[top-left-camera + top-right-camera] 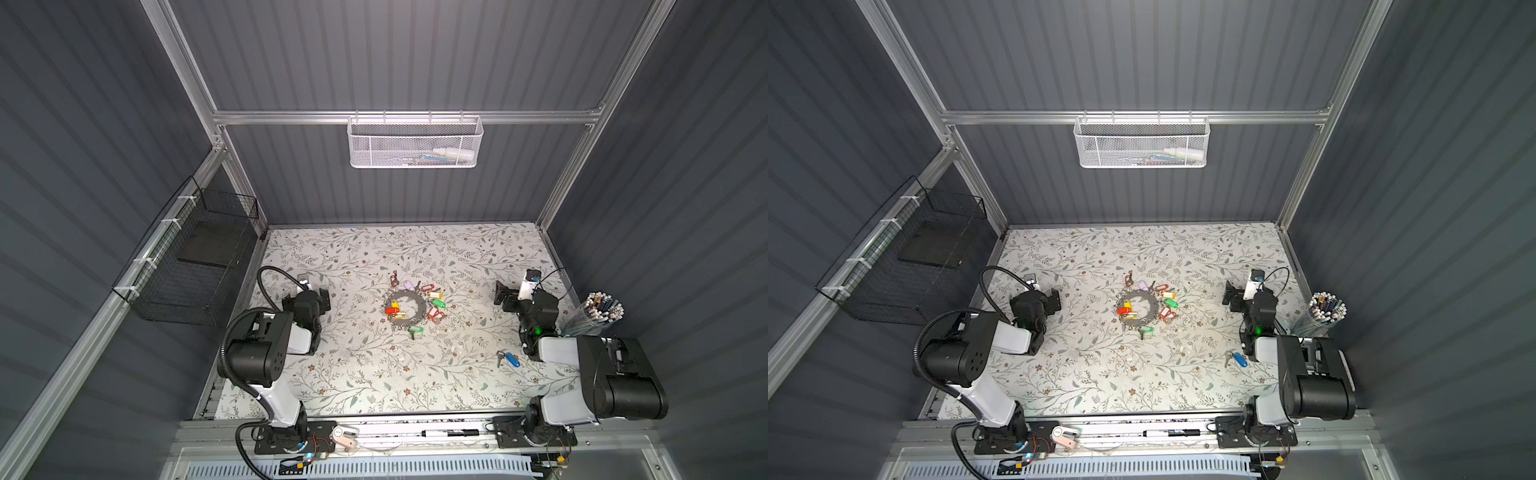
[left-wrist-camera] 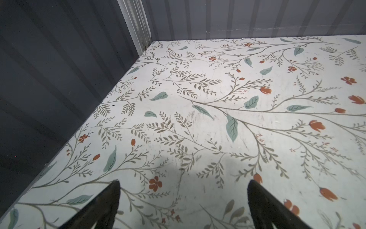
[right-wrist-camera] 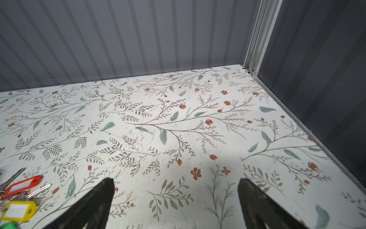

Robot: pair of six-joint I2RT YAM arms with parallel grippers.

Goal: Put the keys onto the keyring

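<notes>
Left pincer (image 2: 183,181) and right pincer (image 3: 176,180) are wide open and empty, so the right should gently grab the keys (image 1: 502,356) by the blue tag (image 1: 513,360).

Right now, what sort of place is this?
Likely a robot test booth: grey walls on an aluminium frame, a left arm and right arm at a floral tabletop, a hanging mesh basket.

- White floral-print worktop (image 1: 374,374), scuffed in both wrist views.
- White metal mesh basket (image 1: 413,143) hung on the aluminium back rail (image 1: 270,117); contents unclear.
- Black wire basket (image 1: 187,270) on the grey ribbed left wall (image 1: 83,166).
- Clear cup of pens or pencils (image 1: 598,316) at the worktop's right edge.
- Black marker pen (image 1: 451,433) lying in the front aluminium track (image 1: 395,434).
</notes>
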